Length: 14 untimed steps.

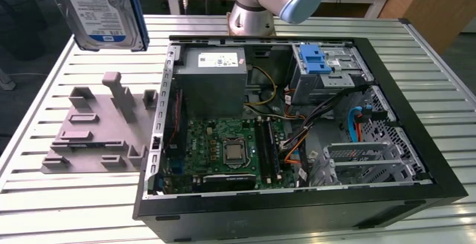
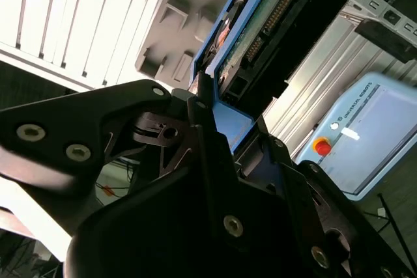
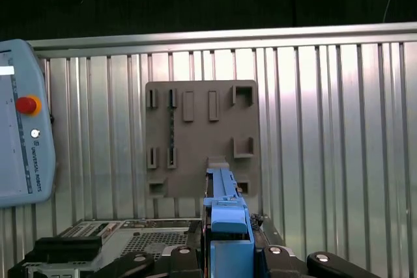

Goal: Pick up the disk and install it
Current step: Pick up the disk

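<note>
Find the disk [image 1: 104, 10] at the exterior view's left. It hangs upright in the air, above the far edge of the table [image 1: 67, 199] and touching nothing on it. Its white-and-blue printed label faces the camera, and the blue carrier frames both long sides.

In the first wrist view, the gripper [image 3: 229, 255] is clenched on the disk. Its black fingers [image 3: 279, 257] press the blue carrier from both sides, and the disk projects straight out from between them.

Below the disk, the gray fixture plate [image 1: 93, 127] lies flat near the table's edge on the exterior view's left, with a memory stick standing in one pair of its slots.

Toward the exterior view's right stands the open computer case [image 1: 297, 199], well apart from the disk. Inside it are the gray power supply [image 1: 215, 82], which carries a white sticker, and the blue latch bracket [image 1: 316, 60] on the drive cage.
</note>
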Available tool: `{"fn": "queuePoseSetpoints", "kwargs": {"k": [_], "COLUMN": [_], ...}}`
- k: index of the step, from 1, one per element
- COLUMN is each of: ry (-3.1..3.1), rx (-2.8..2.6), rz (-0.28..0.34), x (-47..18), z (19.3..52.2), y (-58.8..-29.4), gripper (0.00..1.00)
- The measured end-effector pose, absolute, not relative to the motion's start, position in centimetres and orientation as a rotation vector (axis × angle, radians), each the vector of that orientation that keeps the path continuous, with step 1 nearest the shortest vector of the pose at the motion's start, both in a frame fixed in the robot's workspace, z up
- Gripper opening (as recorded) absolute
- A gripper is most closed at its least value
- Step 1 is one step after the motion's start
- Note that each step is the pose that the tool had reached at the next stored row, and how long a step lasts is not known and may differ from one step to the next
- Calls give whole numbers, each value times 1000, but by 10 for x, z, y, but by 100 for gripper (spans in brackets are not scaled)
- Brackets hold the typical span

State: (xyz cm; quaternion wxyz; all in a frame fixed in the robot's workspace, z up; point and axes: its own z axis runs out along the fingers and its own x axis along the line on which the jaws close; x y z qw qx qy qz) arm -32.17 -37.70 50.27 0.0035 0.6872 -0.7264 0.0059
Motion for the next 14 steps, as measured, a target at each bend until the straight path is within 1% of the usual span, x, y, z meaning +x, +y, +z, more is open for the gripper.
{"fn": "queuePoseSetpoints", "kwargs": {"k": [14], "ry": [-2277], "rx": [2154], "rz": [18], "x": [-299], "z": [502], "y": [-378], "gripper": [36]}}
